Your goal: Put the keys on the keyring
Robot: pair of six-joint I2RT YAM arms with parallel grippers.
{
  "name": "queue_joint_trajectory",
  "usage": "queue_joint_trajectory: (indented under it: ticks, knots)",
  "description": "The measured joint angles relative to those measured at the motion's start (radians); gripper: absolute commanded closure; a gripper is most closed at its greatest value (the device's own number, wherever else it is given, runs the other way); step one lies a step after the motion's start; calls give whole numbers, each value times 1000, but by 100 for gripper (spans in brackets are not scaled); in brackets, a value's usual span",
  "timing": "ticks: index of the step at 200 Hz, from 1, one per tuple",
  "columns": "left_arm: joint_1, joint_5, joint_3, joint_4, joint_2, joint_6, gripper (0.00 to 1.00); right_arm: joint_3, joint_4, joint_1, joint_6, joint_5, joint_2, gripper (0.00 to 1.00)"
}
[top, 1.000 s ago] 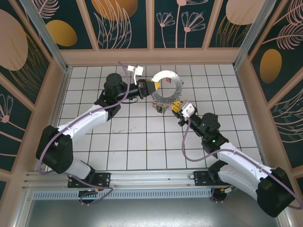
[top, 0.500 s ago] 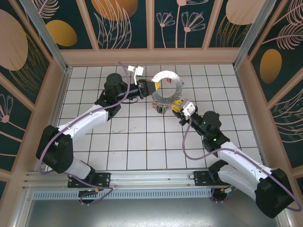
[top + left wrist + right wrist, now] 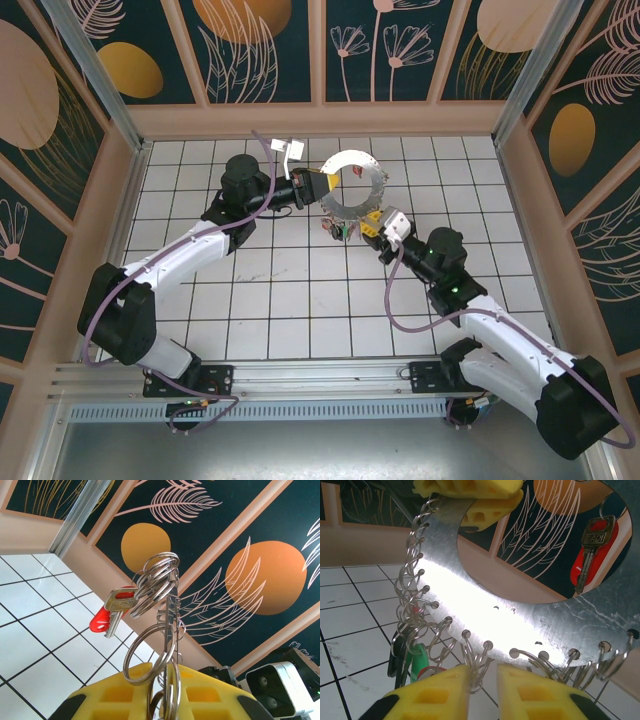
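The keyring (image 3: pixel 374 188) is a flat grey metal ring held up above the tiled floor, with many small split rings (image 3: pixel 422 605) threaded through holes along its rim. My left gripper (image 3: pixel 320 187) is shut on its left edge; in the left wrist view the keyring (image 3: pixel 166 630) shows edge-on between the yellow fingers (image 3: pixel 125 690). A red-headed key (image 3: pixel 102 620) hangs from one split ring. My right gripper (image 3: pixel 482 672) sits at the keyring's (image 3: pixel 485 600) lower rim, jaws narrowly open with one split ring hanging between them. Green and dark keys (image 3: pixel 415 660) hang to its left.
Wooden walls with dark leaf-patterned panels (image 3: pixel 250 50) enclose the white tiled floor (image 3: pixel 300 300). A white bracket (image 3: pixel 292 150) sticks up near the left wrist. A small bunch of keys (image 3: pixel 340 228) dangles under the keyring, just left of my right gripper (image 3: pixel 371 221).
My right gripper has stayed at the keyring's lower rim, and its jaws have parted slightly. The left arm and keyring have stayed put.
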Motion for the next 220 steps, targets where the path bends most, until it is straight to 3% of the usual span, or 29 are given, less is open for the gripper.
queue_joint_trajectory:
  ticks: [68,220]
  knots:
    - [0,4,0,0,0,0,99,1,-48,-8,-21,4,-16,78]
    - [0,5,10,1,13,-18,99,1,10,-18,37,-16,-11,87]
